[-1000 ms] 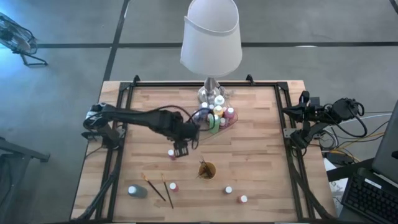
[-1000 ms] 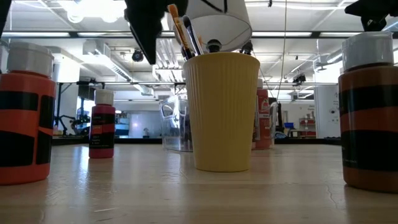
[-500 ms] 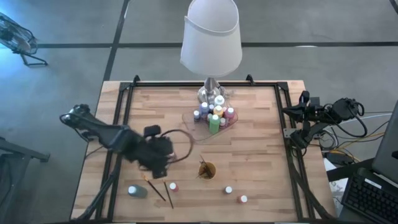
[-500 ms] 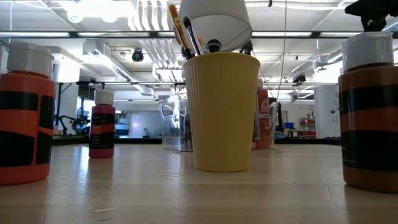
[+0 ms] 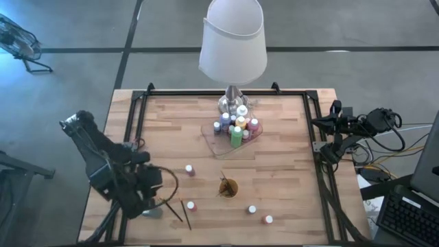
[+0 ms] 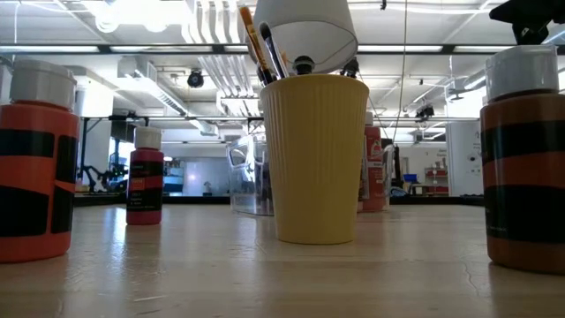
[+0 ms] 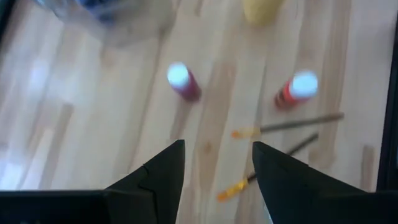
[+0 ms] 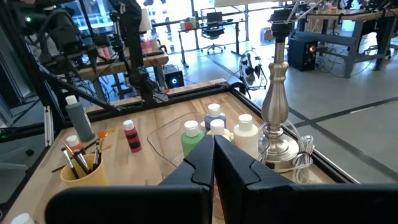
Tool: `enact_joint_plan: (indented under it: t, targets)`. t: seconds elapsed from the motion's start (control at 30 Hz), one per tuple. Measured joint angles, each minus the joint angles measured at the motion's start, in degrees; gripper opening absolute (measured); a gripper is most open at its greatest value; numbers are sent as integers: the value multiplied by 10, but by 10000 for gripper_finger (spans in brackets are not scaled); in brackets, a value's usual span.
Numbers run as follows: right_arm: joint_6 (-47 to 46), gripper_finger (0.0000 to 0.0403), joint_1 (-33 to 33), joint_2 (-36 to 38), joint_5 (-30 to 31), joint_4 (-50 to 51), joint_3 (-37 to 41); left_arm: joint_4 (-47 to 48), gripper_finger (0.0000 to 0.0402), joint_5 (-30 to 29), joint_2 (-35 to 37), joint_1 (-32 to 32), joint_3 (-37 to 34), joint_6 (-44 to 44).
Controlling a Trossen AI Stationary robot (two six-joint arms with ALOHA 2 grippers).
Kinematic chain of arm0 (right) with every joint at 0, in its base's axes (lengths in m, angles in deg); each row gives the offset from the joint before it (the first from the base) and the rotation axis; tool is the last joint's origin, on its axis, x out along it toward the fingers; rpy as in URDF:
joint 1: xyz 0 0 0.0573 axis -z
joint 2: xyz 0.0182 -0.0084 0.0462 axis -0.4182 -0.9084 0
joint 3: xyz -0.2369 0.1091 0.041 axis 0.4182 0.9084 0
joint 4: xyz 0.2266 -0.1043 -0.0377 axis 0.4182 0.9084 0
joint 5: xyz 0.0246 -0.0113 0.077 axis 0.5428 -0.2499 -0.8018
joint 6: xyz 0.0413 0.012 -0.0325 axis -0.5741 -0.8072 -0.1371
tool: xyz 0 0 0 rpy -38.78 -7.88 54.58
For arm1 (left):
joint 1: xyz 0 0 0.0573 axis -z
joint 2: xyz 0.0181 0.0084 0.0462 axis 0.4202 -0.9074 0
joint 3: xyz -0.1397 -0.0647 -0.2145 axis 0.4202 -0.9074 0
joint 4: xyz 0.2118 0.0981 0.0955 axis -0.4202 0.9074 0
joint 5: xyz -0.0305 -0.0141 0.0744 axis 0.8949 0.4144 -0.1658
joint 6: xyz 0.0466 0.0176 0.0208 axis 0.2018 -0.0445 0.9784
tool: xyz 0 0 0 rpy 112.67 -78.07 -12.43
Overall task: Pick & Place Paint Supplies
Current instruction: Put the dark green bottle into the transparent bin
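Note:
My left gripper [image 5: 152, 195] hovers open over the table's near left part, holding nothing [image 7: 217, 163]. Ahead of it stand a maroon bottle [image 7: 184, 81] and a red bottle [image 7: 297, 89], and two thin brushes [image 7: 287, 124] lie flat on the wood. A grey bottle [image 5: 151, 211] stands just by the gripper. Two more bottles [image 5: 252, 209] stand near the front edge. Several bottles [image 5: 235, 127] stand in the clear tray [image 5: 214, 140]. My right gripper [image 8: 212, 148] waits shut at the table's right edge.
A yellow cup [image 5: 228, 186] with brushes in it stands mid-table, near the front. A lamp [image 5: 233, 41] stands at the far edge, its base [image 8: 277, 146] right behind the tray. Dark rails [image 5: 130, 130] run along the table's sides.
My left gripper has swung from the middle of the table, beside the maroon bottle, toward the near left corner, rising a little and turning. It has stayed open. The maroon bottle stands where it was.

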Motion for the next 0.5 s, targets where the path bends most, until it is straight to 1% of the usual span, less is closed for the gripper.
enact_joint_plan:
  t: [0.17,0.5]
  targets:
    - [0,8,0,0,0,0,0,24,193,34,13,69,-21,-68]
    - [0,8,0,0,0,0,0,18,193,43,25,202,-22,-255]
